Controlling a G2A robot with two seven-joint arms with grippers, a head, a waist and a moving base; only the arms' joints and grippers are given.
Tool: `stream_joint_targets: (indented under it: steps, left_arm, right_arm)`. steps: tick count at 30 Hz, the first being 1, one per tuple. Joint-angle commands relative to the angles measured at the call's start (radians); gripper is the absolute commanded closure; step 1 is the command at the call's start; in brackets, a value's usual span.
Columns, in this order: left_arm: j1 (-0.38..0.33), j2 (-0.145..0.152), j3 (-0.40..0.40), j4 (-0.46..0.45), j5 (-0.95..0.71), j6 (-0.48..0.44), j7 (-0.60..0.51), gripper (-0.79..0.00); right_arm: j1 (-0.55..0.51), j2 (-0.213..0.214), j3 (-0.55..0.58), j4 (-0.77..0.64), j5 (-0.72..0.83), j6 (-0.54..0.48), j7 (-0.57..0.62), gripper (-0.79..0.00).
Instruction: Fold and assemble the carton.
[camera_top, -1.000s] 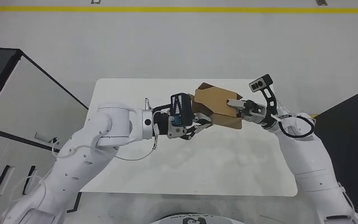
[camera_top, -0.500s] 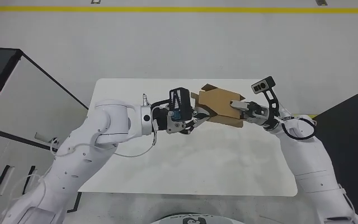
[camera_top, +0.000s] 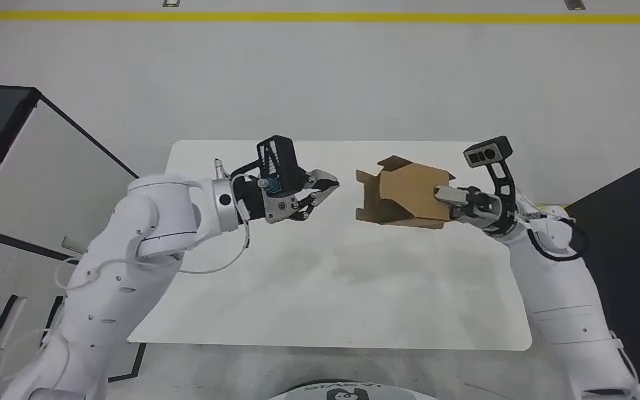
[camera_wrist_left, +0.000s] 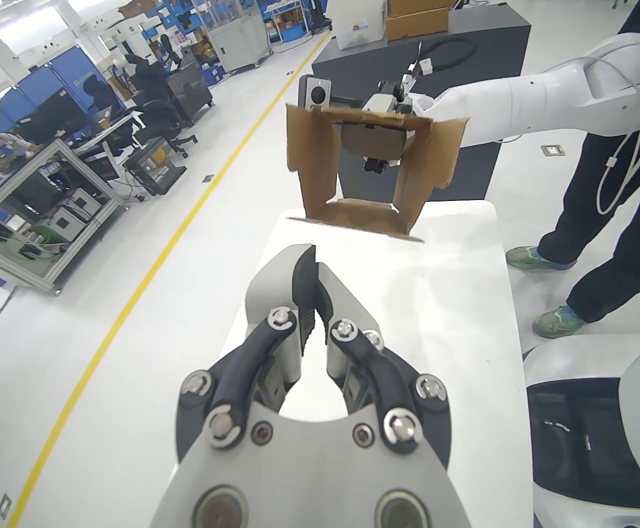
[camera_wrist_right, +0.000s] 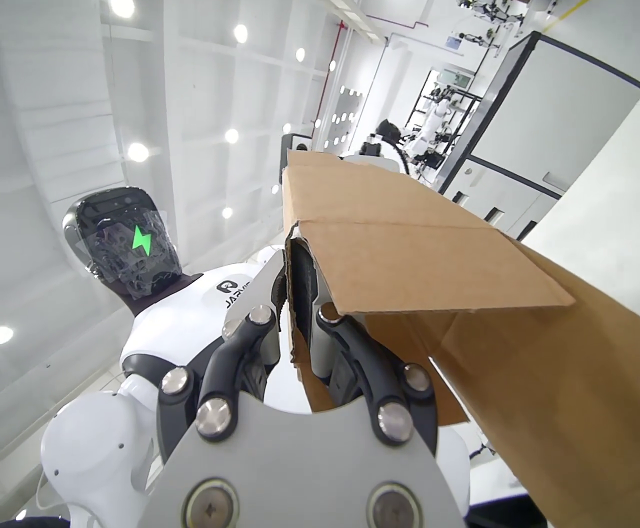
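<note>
The brown carton (camera_top: 405, 195) is held above the right half of the white table (camera_top: 300, 290), opened into a square tube with its end flaps spread. My right gripper (camera_top: 445, 193) is shut on the carton wall at its right end; the right wrist view shows the cardboard (camera_wrist_right: 400, 250) pinched between the fingers (camera_wrist_right: 300, 280). My left gripper (camera_top: 328, 187) hangs to the left of the carton, apart from it, shut on nothing. In the left wrist view its tips (camera_wrist_left: 316, 270) point at the carton's open mouth (camera_wrist_left: 370, 165), with the right gripper (camera_wrist_left: 382, 107) behind.
A black-framed cabinet (camera_top: 30, 150) stands left of the table. A dark counter (camera_wrist_left: 425, 75) stands beyond the table's far end. Bare table surface (camera_wrist_left: 440, 310) lies below and between the two arms.
My left gripper has moved away from the carton and pulled back to the left. The right arm has shifted the carton slightly right, and it now stands open as a tube.
</note>
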Motion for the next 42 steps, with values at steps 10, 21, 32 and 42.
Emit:
stream_joint_targets:
  steps: [10, 21, 32, 42]
  left_arm:
    - [-0.06, -0.023, 0.125, 0.009, -0.002, -0.01, 0.05, 0.0]
    - [-0.097, -0.035, 0.172, 0.026, -0.004, -0.007, 0.053, 0.0]
    - [-0.102, -0.039, 0.18, 0.033, -0.003, -0.007, 0.046, 0.0]
    - [-0.108, -0.044, 0.196, 0.04, -0.002, -0.013, 0.049, 0.0]
  right_arm:
    - [0.028, -0.011, -0.038, 0.0, -0.008, 0.013, 0.013, 0.0]
    - [0.046, -0.019, -0.066, 0.0, -0.036, 0.053, -0.054, 0.0]
    - [0.063, -0.026, -0.083, 0.004, -0.032, 0.057, -0.012, 0.0]
    - [0.062, -0.03, -0.083, 0.013, -0.024, 0.052, 0.004, 0.0]
